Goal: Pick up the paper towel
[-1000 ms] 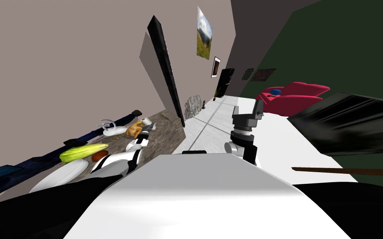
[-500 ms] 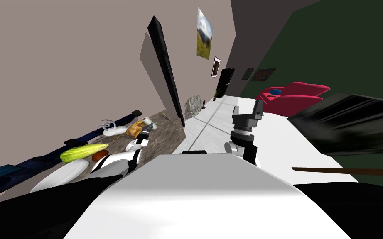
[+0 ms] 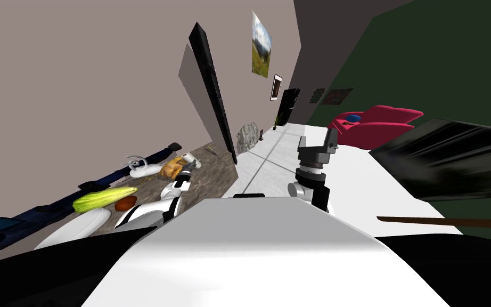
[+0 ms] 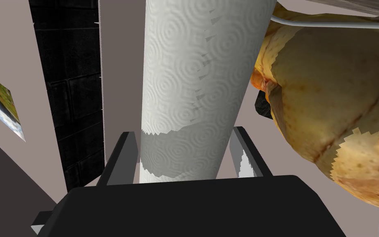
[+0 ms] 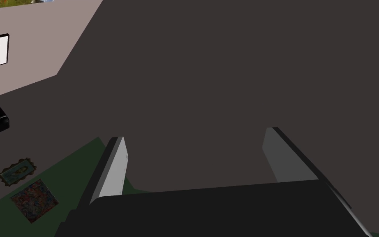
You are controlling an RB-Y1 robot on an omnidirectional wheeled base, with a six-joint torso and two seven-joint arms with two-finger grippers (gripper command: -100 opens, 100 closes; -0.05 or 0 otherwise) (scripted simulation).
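Left jaws clench the paper towel roll by its sides, long axis running straight out from them, beside the roast chicken on the desk; right jaws released, well apart.

White, ring-embossed paper towel roll tight inside the left gripper
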